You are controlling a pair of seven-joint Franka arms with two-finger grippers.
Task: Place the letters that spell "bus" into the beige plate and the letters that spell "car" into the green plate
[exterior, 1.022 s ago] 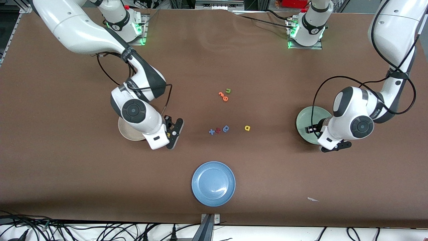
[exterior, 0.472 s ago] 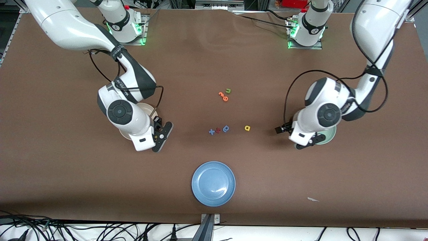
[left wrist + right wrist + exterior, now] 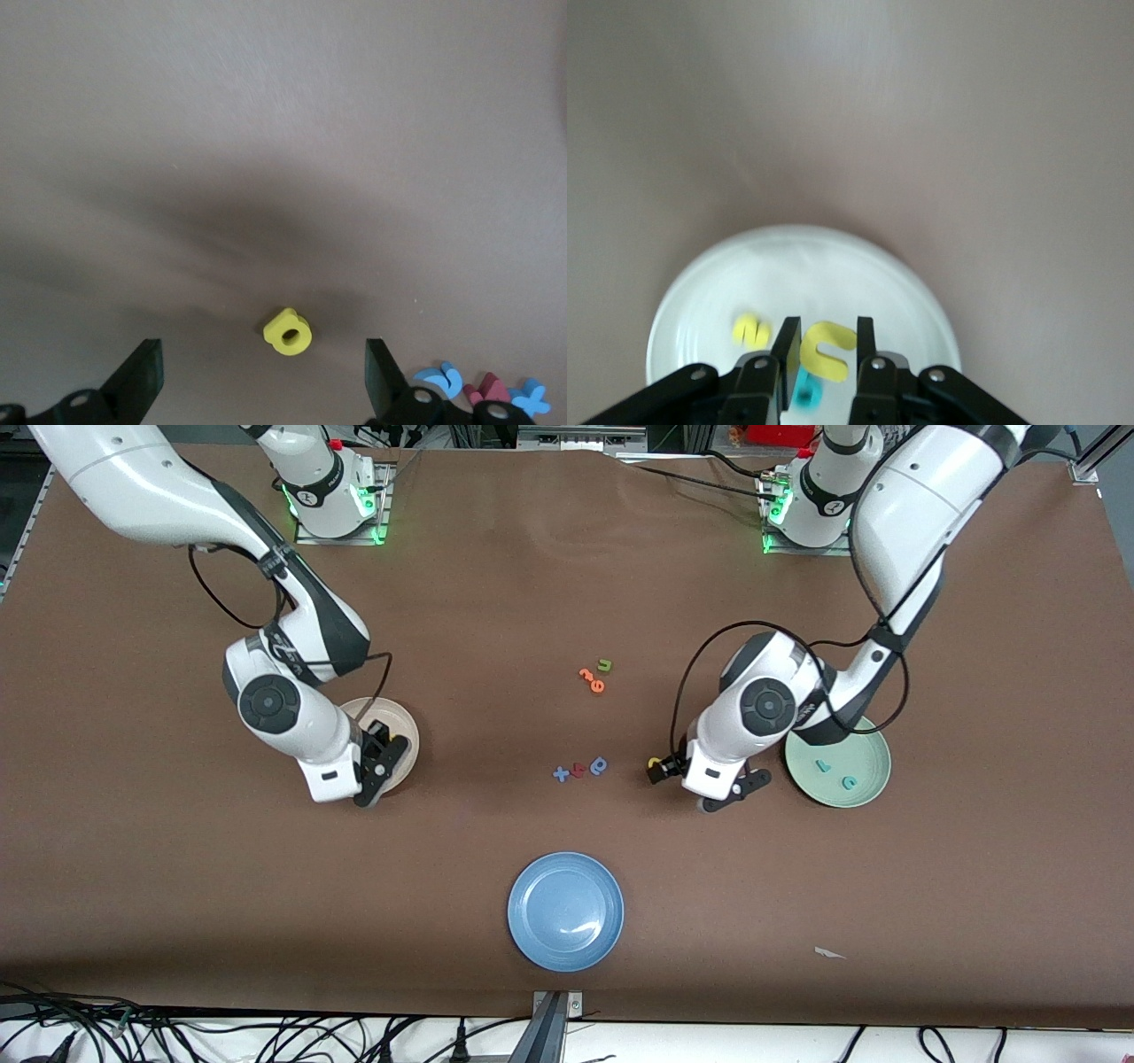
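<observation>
Left tool (image 3: 257,390) spread wide over the yellow "a" (image 3: 288,332) on the brown surface (image 3: 496,584), not touching it. Green plate (image 3: 873,775) just beside, at the left arm's end, carries teal "r" (image 3: 824,764) and teal "c" (image 3: 849,782). Right tool (image 3: 824,354) over the beige plate (image 3: 780,266), pinching the yellow "u" (image 3: 827,350); yellow "z" (image 3: 750,331) and teal "b" (image 3: 804,390) lie in the plate.

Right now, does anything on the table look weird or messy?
Just one thing: a small white scrap lies alone on the brown table, toward the left arm's end, near the front camera. It matches nothing else there.
</observation>
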